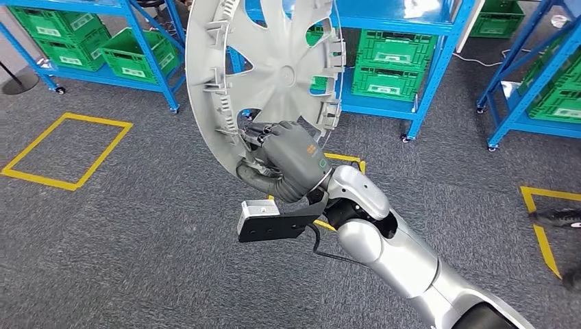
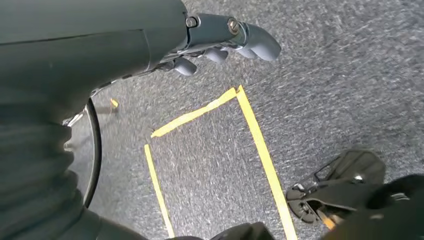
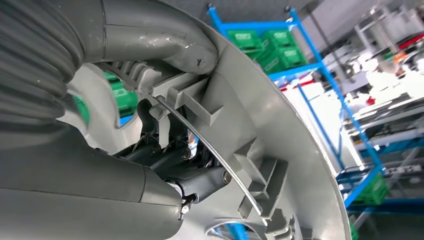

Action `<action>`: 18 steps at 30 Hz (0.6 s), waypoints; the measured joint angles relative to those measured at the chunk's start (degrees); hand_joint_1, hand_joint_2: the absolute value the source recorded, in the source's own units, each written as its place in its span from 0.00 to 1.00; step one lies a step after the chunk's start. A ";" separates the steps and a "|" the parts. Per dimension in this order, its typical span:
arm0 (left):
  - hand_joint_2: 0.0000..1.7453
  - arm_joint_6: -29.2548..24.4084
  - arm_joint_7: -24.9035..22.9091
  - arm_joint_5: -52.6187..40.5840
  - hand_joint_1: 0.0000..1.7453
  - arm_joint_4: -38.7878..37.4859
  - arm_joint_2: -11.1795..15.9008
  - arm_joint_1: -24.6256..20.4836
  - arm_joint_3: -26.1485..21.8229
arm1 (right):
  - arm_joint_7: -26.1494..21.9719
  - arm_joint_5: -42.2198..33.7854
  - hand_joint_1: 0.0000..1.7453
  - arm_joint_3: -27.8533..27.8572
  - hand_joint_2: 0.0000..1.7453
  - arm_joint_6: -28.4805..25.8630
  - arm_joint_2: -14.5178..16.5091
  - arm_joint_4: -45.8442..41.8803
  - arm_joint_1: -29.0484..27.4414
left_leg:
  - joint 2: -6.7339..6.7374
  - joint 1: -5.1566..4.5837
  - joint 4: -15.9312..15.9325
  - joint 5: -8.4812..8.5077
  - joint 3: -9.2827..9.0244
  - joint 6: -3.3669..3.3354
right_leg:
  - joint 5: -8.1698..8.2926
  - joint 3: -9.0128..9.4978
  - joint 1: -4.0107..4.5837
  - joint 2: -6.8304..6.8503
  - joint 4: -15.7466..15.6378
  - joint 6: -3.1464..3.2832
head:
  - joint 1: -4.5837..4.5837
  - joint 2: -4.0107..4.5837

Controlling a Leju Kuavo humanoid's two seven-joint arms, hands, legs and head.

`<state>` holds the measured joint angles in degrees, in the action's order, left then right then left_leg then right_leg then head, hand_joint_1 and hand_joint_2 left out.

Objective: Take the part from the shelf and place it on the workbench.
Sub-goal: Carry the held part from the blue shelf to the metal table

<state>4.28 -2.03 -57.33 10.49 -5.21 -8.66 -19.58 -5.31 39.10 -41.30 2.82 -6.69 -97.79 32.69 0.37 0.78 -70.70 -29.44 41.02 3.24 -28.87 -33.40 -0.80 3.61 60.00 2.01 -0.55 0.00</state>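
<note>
The fingers [image 1: 259, 134] of the right hand [image 1: 291, 161] are closed around the lower rim of the part [image 1: 274, 68], a grey wheel cover; in the right wrist view the thumb [image 3: 165, 42] presses on one face of the rim and the darker fingers hook through an opening from the other side. The part stands nearly upright in the air, above the grey carpet floor [image 1: 137, 233], carried by nothing except this hand. The left hand [image 2: 220, 40] hangs over the floor with its fingers extended and nothing inside them. Blue shelves [image 1: 384, 27] with green crates [image 1: 394, 62] are behind the part, well apart from it. I judge that the taking is done and the carrying step is in hand. No workbench is visible, so the next move calls for turning toward it while keeping the grasp firm, because the wide cover may swing.
</note>
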 joint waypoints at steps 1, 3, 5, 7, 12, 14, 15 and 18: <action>1.00 0.00 0.01 0.00 0.00 0.02 0.01 -0.04 0.00 | -0.01 0.00 1.00 0.01 1.00 0.00 0.02 0.00 0.01 | 1.30 -0.11 4.36 1.34 -2.49 -0.12 | -0.04 0.09 0.07 0.58 0.01 -0.16 | -0.01 0.00; 1.00 0.00 0.03 0.00 0.00 0.06 0.00 -0.18 0.00 | -0.03 0.00 1.00 0.02 1.00 0.00 0.05 -0.01 0.09 | 3.15 -0.51 10.35 2.87 -5.76 -0.82 | -0.08 0.19 0.39 1.58 -0.01 -0.75 | 0.06 0.00; 1.00 0.00 0.04 0.00 0.00 0.05 -0.02 -0.18 0.00 | -0.06 0.00 1.00 0.03 1.00 0.00 0.09 -0.02 0.18 | 2.85 -0.85 11.37 3.08 -5.99 -1.63 | 0.02 0.26 0.63 2.52 -0.22 -1.50 | 0.15 0.00; 1.00 0.00 0.01 0.00 0.00 0.05 -0.05 -0.07 0.00 | -0.03 0.00 1.00 0.03 1.00 0.00 0.15 -0.03 0.21 | 1.65 -0.70 11.76 3.47 -5.89 -2.41 | -0.36 0.28 0.50 2.26 -0.05 -2.25 | 0.19 0.00; 1.00 0.00 0.00 -0.01 0.00 0.05 -0.04 -0.31 0.00 | -0.10 0.01 1.00 0.05 1.00 0.09 0.08 -0.07 0.17 | -1.41 -0.58 12.15 4.11 -5.58 -3.75 | -7.36 -6.49 0.23 -3.30 14.34 -2.74 | 0.42 0.00; 1.00 0.00 0.00 -0.02 0.00 0.02 -0.04 -0.21 0.00 | -0.09 -0.02 1.00 0.05 1.00 0.16 0.04 -0.05 0.16 | -2.95 -0.65 11.88 4.16 -5.40 -3.76 | -6.26 -7.08 0.24 -3.55 15.14 -2.64 | 0.43 0.00; 1.00 0.00 0.00 -0.02 0.00 0.01 -0.04 -0.17 0.00 | -0.09 -0.02 1.00 0.05 1.00 0.18 0.04 -0.05 0.20 | -3.77 -0.64 11.68 4.17 -5.35 -3.71 | -4.29 -5.71 0.20 -3.79 12.22 -2.52 | 0.45 0.00; 1.00 0.00 0.01 -0.04 0.00 0.02 -0.05 -0.24 0.00 | -0.13 -0.02 1.00 0.05 1.00 0.20 0.05 -0.04 0.45 | -5.87 -0.65 11.03 4.23 -4.82 -3.01 | -0.12 -0.93 -0.05 -6.46 1.92 -2.19 | 0.47 0.00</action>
<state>4.28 -2.03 -57.37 10.51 -5.26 -8.90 -19.58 -5.44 39.09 -41.24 3.02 -6.63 -97.83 33.14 -5.51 0.13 -59.68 -25.20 36.20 0.23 -28.99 -34.34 -0.86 -2.85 61.92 -0.18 -0.08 0.00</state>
